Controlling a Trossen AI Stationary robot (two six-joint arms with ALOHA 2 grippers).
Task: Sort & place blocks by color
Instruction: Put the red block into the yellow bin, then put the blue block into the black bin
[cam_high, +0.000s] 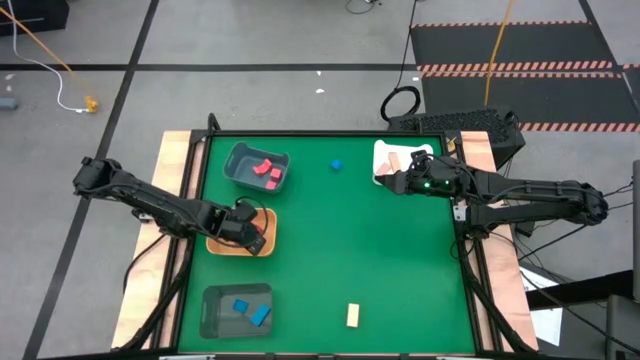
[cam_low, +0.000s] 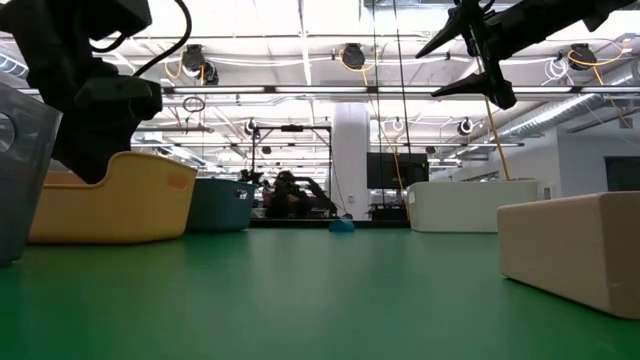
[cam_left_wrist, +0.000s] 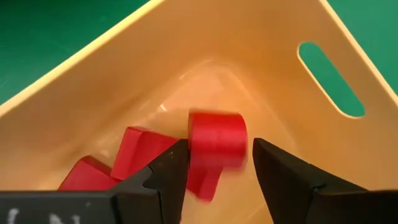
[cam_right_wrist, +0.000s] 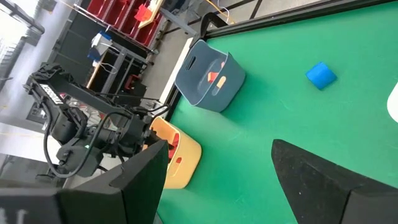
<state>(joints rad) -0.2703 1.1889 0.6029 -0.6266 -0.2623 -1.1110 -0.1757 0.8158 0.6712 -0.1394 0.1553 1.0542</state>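
Here the left tool (cam_left_wrist: 216, 163) hangs inside the orange tray (cam_left_wrist: 112, 81), fingers (cam_left_wrist: 165, 177) spread apart with a red block (cam_left_wrist: 216, 146) between them; the block looks blurred and clear of both fingers, so it is judged released, not held. Two more red blocks (cam_left_wrist: 134, 152) lie on the tray floor just beside it.

Step in hand, as judged: depositing red in the orange tray. To do it well, the left tool should rise straight up with fingers wide, avoiding the tray wall and the resting blocks.

The right tool (cam_high: 397, 182) hovers at the white tray (cam_high: 385, 152), fingers wide apart, holding nothing. A tan block (cam_high: 396, 160) lies in that tray.

Elsewhere on the green surface (cam_high: 330, 250): a blue block (cam_high: 337, 165) and a tan block (cam_high: 353, 315) remain loose. The far grey tray (cam_high: 240, 160) holds red blocks (cam_high: 268, 170); the near grey tray (cam_high: 215, 305) holds blue blocks (cam_high: 252, 311).
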